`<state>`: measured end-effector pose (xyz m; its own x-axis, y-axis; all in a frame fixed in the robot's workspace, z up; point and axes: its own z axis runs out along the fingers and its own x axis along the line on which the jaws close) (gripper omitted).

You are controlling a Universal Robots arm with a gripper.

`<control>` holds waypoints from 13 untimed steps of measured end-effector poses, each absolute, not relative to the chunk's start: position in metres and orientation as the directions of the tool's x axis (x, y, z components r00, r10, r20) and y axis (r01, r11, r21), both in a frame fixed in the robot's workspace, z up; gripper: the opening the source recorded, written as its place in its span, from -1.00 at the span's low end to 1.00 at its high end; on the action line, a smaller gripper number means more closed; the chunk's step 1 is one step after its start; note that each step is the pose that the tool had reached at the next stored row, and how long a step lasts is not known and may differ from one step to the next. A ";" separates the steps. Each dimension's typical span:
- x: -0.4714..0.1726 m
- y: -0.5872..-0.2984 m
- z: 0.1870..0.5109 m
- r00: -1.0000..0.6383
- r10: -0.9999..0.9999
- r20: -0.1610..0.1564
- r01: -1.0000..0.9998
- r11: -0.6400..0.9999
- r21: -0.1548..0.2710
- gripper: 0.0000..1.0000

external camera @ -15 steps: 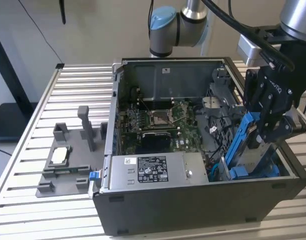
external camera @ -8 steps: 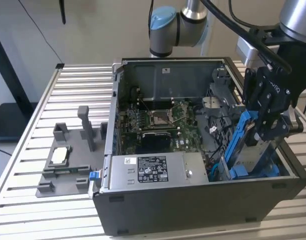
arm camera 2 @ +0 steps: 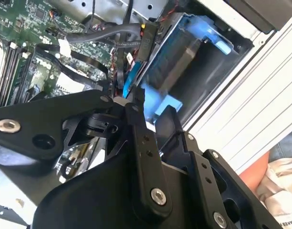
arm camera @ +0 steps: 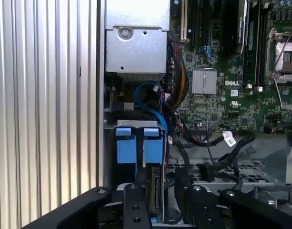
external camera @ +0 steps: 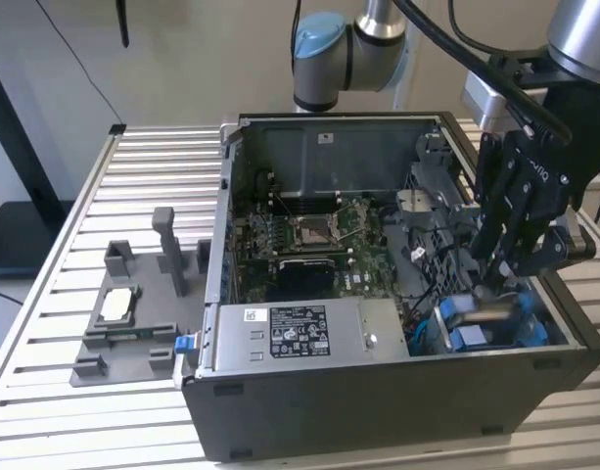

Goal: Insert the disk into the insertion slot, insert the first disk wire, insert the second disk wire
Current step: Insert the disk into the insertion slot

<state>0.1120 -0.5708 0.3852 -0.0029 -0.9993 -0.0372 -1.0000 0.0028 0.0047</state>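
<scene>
Exterior view: tool (external camera: pixel 502 279) low over disk (external camera: pixel 481 315) at insertion slot (external camera: pixel 536 333).
Tool state: can't tell. Disk prob. rigid, heavyish, shock-sensitive; hold by blue carrier (external camera: pixel 466 338) sides.

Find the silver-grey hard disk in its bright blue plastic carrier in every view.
Exterior view: silver-grey hard disk in bright blue plastic carrier, at the exterior view's right, under the black pincer.
Second wrist view: disk beyond the pincer.
First wrist view: disk between pincer and grey metal box.
Shared landmark: green motherboard.
</scene>
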 end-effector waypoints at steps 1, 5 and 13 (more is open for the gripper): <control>0.112 -0.571 0.389 -0.003 -0.999 -0.038 -1.000 0.003 0.005 -0.24; 0.112 -0.569 0.405 -0.003 -0.999 -0.037 -1.000 0.003 0.004 -0.24; 0.112 -0.561 0.403 0.005 -0.999 -0.038 -0.999 -0.004 -0.041 -0.24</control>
